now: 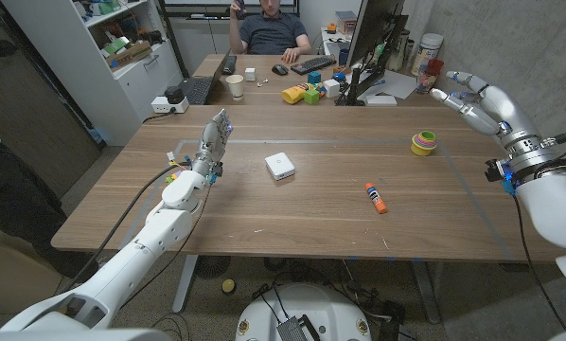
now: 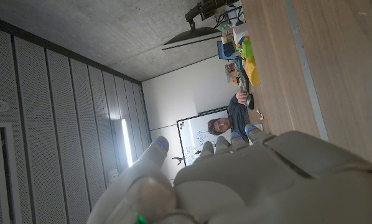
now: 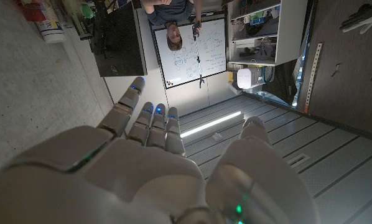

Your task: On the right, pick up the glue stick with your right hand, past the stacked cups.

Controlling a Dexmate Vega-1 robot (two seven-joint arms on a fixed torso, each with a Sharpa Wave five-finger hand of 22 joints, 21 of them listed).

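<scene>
Item: glue stick (image 1: 375, 198), lying flat on the surface (image 1: 340, 237), nearer than the stacked cups (image 1: 423, 142); untouched. My right hand (image 1: 479, 106), raised, released, fingers apart; I should bring it down over the stick's middle, fingers across its length.

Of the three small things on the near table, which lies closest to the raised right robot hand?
The stacked cups, yellow-green, far right; nearer it than glue stick or white box.

- One orange-and-blue glue stick (image 1: 375, 198) lying on the wooden table (image 1: 453, 218).
- One nested stack of yellow and green plastic cups (image 1: 423, 142), seen from above as rings.
- One flat white square box (image 1: 280, 167), to the right of the left hand's (image 1: 213, 138) wrist.
- Two white robot hands, the right hand (image 1: 475, 101) held up, fingers spread.
- One seated person (image 1: 274, 30) behind the table.
</scene>
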